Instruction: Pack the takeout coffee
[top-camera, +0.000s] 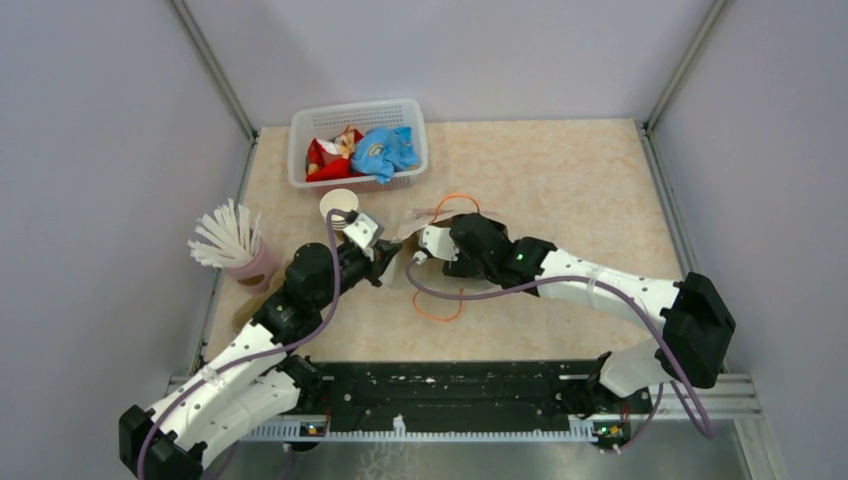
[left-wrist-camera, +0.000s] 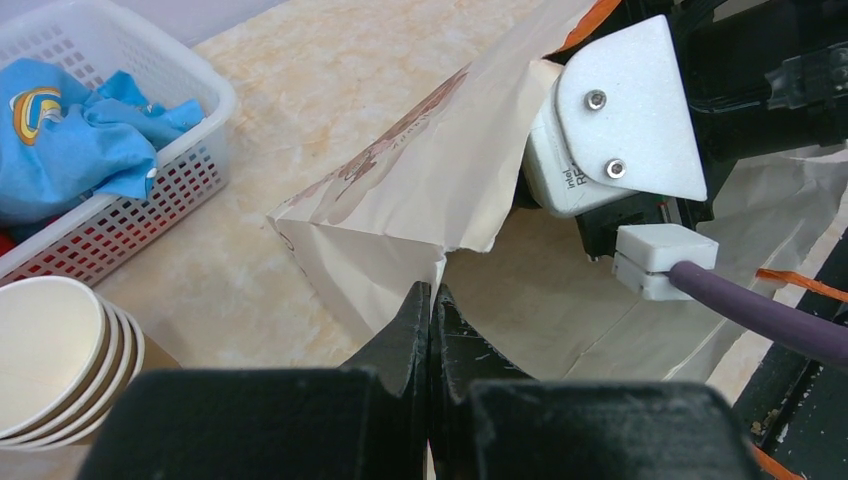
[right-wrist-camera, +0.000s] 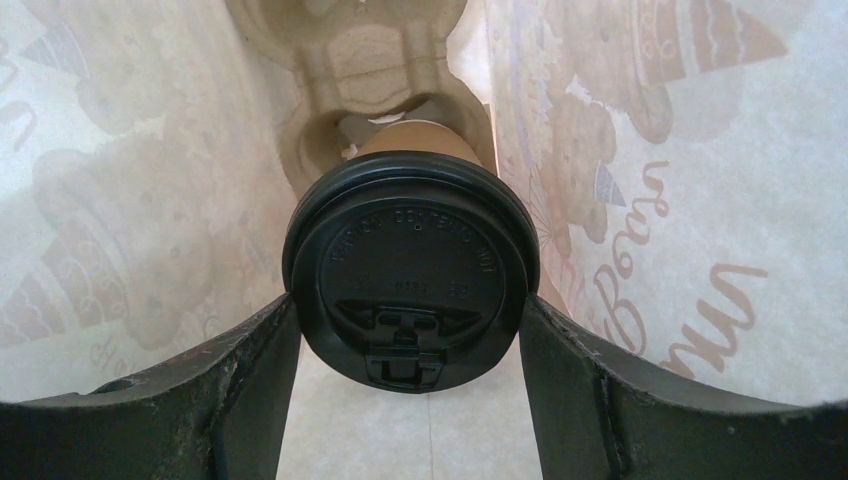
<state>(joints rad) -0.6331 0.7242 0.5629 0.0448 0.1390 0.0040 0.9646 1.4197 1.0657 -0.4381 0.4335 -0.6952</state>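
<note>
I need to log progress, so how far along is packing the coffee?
Done: coffee is lidded and inside the paper bag. In hand: left hand pinches the bag's edge; right hand grips the coffee at the lid rim. Left: confirm it's seated, release, withdraw.

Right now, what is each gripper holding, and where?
The right gripper clamps the takeout coffee at its lid rim; the left gripper pinches the paper bag's edge.

The white camera block (left-wrist-camera: 560, 185) on the right wrist carries small dark print: "intel", with "RE" beneath and the rest hidden. The black lid (right-wrist-camera: 410, 260) of the coffee cup (right-wrist-camera: 420, 140) bears an arc of raised lettering, too faint to read. The brown cursive script on the paper bag (right-wrist-camera: 700, 200) is not legible.
</note>
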